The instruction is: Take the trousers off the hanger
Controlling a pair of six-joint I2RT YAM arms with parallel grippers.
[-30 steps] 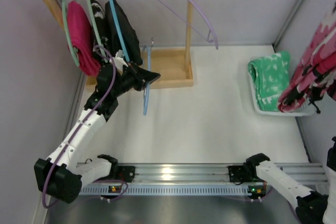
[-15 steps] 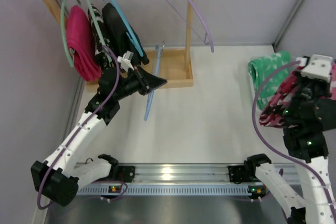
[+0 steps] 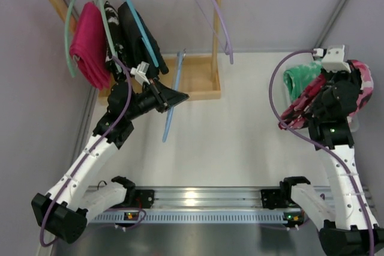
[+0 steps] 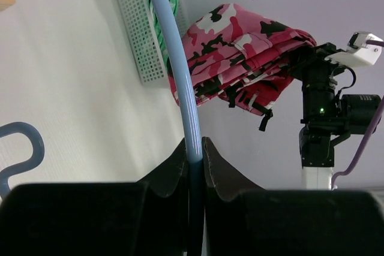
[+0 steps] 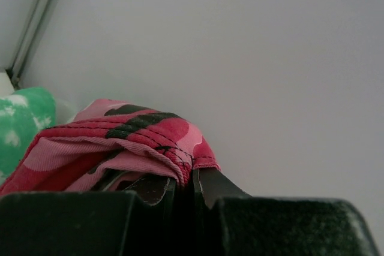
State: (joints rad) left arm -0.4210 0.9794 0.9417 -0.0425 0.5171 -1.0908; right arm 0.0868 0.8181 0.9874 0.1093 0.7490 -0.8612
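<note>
Separation judged complete: left hand [image 4: 193,151] shut tight on the bare hanger [image 4: 174,58]; right hand [image 5: 186,175], well apart, pinches the trousers [image 5: 108,142]. Next, presumably: release them into the basket [image 4: 139,40] near it.

The hanger [image 4: 180,82] runs off the top edge beyond the left gripper [image 4: 193,145]; its lower end is hidden between the fingers. The trousers [image 5: 120,139] partly cover the right gripper [image 5: 186,178], and their folds are cut off at the left.
</note>
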